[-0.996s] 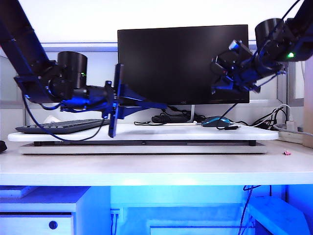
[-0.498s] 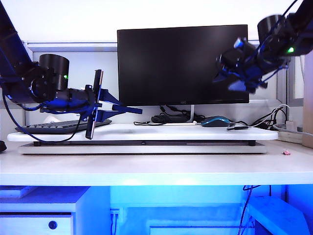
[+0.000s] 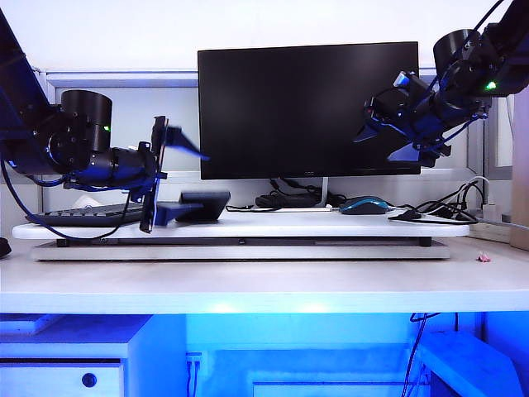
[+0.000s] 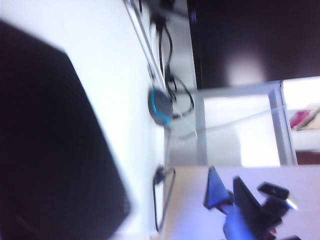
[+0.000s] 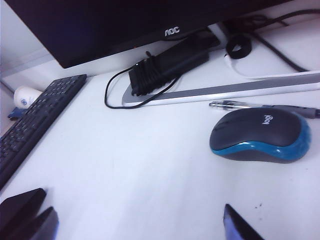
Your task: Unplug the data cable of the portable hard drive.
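Since the portable hard drive (image 3: 204,203) lies on the white board (image 3: 314,225) at centre left, my left gripper (image 3: 169,178) stands spread and empty beside it. At upper right my right gripper (image 3: 402,132) hangs open, empty. The data cable (image 3: 407,217) lies at the right, apart from the drive, so I judge it unplugged.

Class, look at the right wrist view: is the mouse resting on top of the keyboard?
No. The mouse lies on the bare white desk surface, well apart from the keyboard, which sits at the opposite side.
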`<state>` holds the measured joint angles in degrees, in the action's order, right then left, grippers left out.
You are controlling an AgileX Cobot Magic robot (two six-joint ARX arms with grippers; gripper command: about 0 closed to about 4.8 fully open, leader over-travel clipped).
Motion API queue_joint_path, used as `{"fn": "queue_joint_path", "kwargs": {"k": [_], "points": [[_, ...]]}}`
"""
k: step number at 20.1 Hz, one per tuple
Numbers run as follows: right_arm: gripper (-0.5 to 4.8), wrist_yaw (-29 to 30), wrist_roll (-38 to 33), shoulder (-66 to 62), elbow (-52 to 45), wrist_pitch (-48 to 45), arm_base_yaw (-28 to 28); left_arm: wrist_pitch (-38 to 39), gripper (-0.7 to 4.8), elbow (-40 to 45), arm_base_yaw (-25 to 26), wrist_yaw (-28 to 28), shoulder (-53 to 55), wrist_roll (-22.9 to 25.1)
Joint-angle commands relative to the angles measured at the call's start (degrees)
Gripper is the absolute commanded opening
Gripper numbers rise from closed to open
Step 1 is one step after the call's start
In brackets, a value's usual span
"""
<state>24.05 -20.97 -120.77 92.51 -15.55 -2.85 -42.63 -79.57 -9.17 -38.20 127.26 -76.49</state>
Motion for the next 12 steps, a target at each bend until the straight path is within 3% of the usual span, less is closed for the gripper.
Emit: {"fn": "queue_joint_path", "kwargs": {"k": [1, 3, 6, 7, 9, 12], "points": [[4.23, 0.33, -2.05, 0.39, 0.42, -0.94, 0.04, -1.11, 4.63, -0.37, 0.17, -0.17, -0.37, -6.91], [4.23, 3.15, -4.66, 0.72, 0.44, -0.79, 0.26, -1.22, 4.72, -0.7, 0.13, -7.08, -0.52, -11.85], [4.24, 3.37, -5.81, 1.22, 0.87, -0.35, 0.26, -0.96, 4.72, -0.63, -0.15, -10.73, -1.4, -13.42], [4.24, 3.32, -5.81, 1.2, 1.73, 0.5, 0.28, -0.33, 4.72, -0.66, -0.42, -10.38, -1.55, -13.79], [4.24, 4.17, -5.68, 1.22, 3.65, 1.79, 0.33, -1.49, 4.79, -0.7, 0.77, -2.58, -1.55, -19.17], [4.23, 4.79, -3.76, 1.2, 6.25, 5.05, 0.33, -11.61, 4.79, -1.88, 2.34, -2.58, -1.51, -19.54]]}}
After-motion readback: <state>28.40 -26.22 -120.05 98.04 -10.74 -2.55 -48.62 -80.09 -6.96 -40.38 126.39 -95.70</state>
